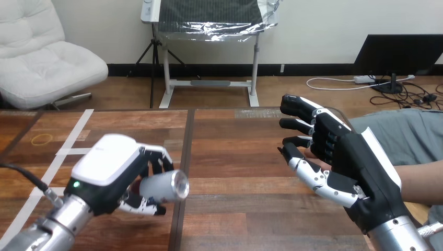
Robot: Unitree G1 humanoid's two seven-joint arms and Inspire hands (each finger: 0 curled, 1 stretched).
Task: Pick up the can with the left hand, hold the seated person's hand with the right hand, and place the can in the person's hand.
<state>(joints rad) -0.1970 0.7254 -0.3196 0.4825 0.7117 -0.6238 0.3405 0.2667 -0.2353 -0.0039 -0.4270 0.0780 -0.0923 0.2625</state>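
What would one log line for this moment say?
left hand: holds can sideways | right hand: open, by person's forearm | handover: not yet done

Before you lies the wooden table [235, 157], with white tape strips [78, 130] on its left part. Beyond the table's far edge you see a wood-plank floor [219, 97], a black baseboard [313, 69] and a pale wall [324, 26]. Beyond the table's left corner stands a white padded chair [42, 57]. Beyond its middle stands a white stand [167, 68] carrying a foil-edged panel [209, 13], with a black tripod [151, 57] beside it. Beyond its right part are a dark screen [399, 52] and loose cables [412, 97].
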